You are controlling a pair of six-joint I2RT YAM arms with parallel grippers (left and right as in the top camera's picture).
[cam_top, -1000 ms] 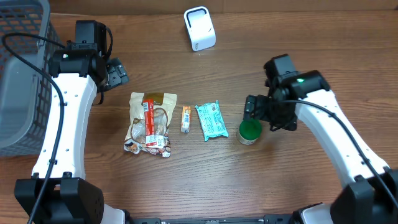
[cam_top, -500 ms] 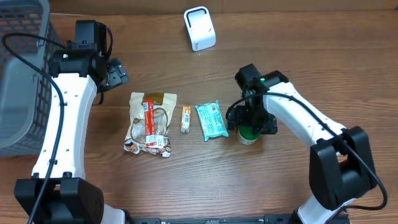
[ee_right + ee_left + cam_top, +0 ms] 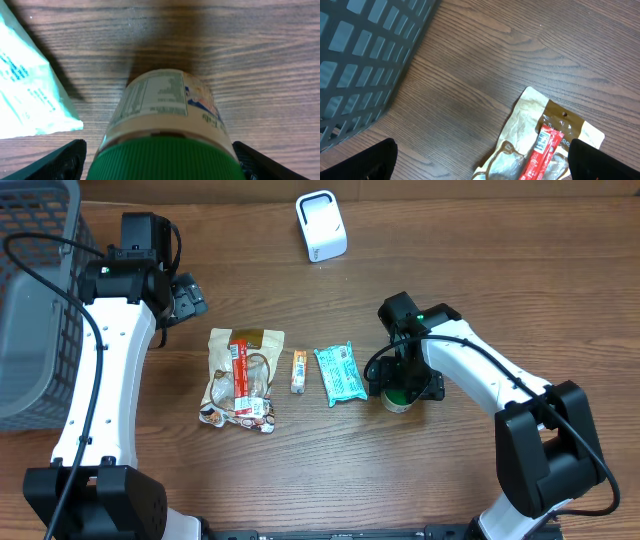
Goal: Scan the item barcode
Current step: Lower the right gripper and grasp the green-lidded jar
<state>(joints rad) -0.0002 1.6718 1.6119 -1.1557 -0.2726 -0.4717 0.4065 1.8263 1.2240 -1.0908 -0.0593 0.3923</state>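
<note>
- Overhead: right gripper has moved in over the green-lidded, paper-labelled jar, which stands right of centre.
- Left wrist: left gripper spread wide, empty.
- Right wrist: jaws spread, straddling the jar without contact; pickup likely next.

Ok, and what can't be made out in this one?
- Barcode on the jar: not seen. The right wrist view shows only one side of the label, and overhead the right gripper covers it.
- Grip of the right gripper: the fingertips are cut by the bottom edge of the right wrist view, so contact with the jar is unclear.
- The snack pouch: cut by the bottom edge of the left wrist view.
- The small bar: print too small overhead.
</note>
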